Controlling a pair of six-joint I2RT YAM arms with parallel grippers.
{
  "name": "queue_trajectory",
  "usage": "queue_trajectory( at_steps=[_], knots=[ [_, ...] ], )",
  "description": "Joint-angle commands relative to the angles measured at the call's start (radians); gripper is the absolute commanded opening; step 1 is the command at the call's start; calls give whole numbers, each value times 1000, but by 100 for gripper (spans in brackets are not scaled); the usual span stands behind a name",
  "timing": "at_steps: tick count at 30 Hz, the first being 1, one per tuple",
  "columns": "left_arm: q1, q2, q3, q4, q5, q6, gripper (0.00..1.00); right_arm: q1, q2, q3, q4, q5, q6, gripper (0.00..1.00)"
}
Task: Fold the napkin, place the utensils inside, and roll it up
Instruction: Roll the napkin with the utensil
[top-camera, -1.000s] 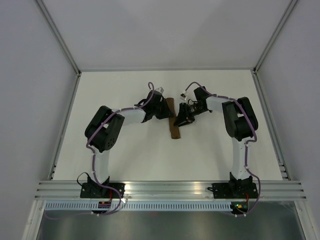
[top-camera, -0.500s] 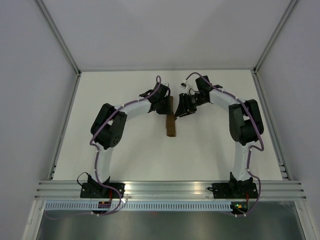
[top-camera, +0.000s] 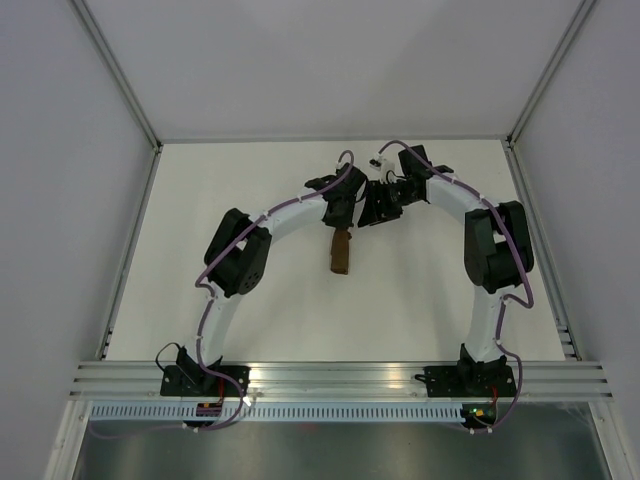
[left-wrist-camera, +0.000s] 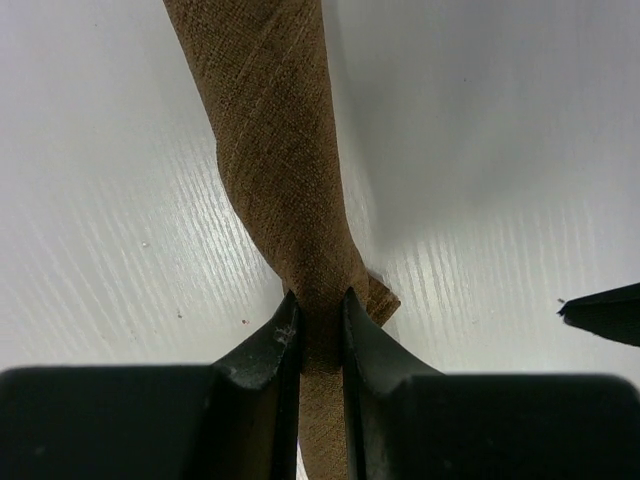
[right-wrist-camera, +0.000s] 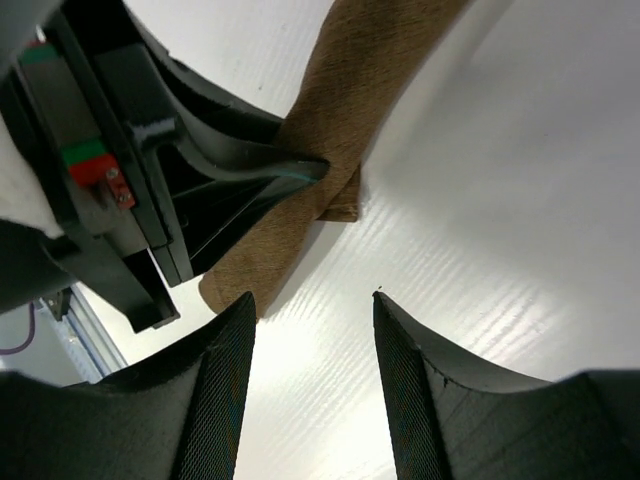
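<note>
The left gripper (left-wrist-camera: 320, 318) squeezes the rolled brown napkin (left-wrist-camera: 275, 130) right at its tips. The roll stretches ahead over the white table (left-wrist-camera: 490, 140).

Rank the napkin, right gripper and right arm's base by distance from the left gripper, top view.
1. napkin: clamped in the left gripper, trailing toward the near edge.
2. right gripper: just to its right, jaws open.
3. right arm's base: far off at the near-right edge.

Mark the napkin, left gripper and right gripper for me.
napkin (left-wrist-camera: 270, 140), left wrist view, middle of the rolled cloth.
left gripper (left-wrist-camera: 318, 305), left wrist view, between fingertips pinching the napkin.
right gripper (right-wrist-camera: 312, 305), right wrist view, gap between its open fingertips.
</note>
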Motion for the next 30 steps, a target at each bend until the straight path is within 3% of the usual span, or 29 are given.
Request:
queue_trajectory(
  at_steps=[1, 13, 16, 22, 30],
  knots=[
    [-25, 46, 88, -123, -110, 67, 21, -26, -56, -3, 1, 69, -7, 56],
    [-52, 192, 262, -318, -268, 79, 29, -123, -67, -6, 3, 55, -7, 56],
    [-61, 215, 277, -338, -289, 75, 37, -130, -61, -5, 6, 54, -9, 57],
    [-63, 235, 288, -335, -246, 52, 49, -140, -47, 3, -2, 49, -12, 56],
    [-63, 252, 292, -332, -203, 62, 52, -147, -36, 3, -9, 29, -18, 56]
  ],
)
